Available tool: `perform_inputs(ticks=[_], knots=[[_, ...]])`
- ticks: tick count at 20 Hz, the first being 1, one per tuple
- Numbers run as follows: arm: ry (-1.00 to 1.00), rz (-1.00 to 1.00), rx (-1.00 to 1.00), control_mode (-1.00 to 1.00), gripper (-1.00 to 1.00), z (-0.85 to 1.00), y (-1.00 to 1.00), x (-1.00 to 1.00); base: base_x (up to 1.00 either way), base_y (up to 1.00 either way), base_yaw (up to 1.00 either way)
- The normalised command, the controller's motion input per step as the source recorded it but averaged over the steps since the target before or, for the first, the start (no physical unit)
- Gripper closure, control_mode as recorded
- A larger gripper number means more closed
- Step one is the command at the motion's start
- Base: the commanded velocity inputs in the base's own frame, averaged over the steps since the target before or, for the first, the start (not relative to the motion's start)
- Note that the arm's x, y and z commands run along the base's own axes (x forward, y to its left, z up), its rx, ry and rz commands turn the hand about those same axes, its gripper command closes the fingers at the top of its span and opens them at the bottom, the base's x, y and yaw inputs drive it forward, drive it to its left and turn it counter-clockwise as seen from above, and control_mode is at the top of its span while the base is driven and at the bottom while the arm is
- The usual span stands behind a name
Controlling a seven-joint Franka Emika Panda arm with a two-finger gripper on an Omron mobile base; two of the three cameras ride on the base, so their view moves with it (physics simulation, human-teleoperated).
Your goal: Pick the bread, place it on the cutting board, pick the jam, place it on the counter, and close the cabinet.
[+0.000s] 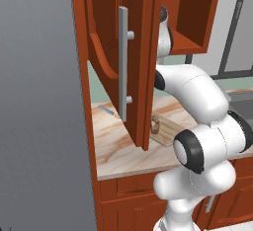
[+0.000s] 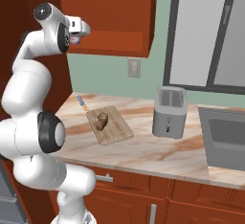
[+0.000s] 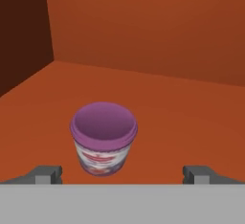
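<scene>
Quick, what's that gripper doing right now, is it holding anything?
Gripper: open, holding nothing; the jam stands just ahead of it.

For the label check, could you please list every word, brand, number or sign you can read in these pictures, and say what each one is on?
Nothing can be read.
Jam jar inside the cabinet: a white label with red and purple marks, too blurred to read.
Toaster on the counter: a small dark mark on its front, too small to tell.
Wall outlet: no writing visible.
</scene>
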Motion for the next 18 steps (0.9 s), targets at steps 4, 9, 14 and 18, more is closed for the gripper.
perform_inputs(ticks=[4, 9, 14, 18], knots=[[0.00, 0.00, 0.00, -1.00, -1.00, -0.01, 0.03, 0.13, 0.00, 0.00, 0.00], [0.00, 0.00, 0.00, -1.00, -1.00, -0.02, 0.01, 0.06, 0.00, 0.00, 0.00], [0.00, 0.00, 0.00, -1.00, -1.00, -0.03, 0.02, 0.03, 0.00, 0.00, 0.00], [0.00, 0.00, 0.00, -1.00, -1.00, -0.07, 0.03, 0.00, 0.00, 0.00, 0.00]])
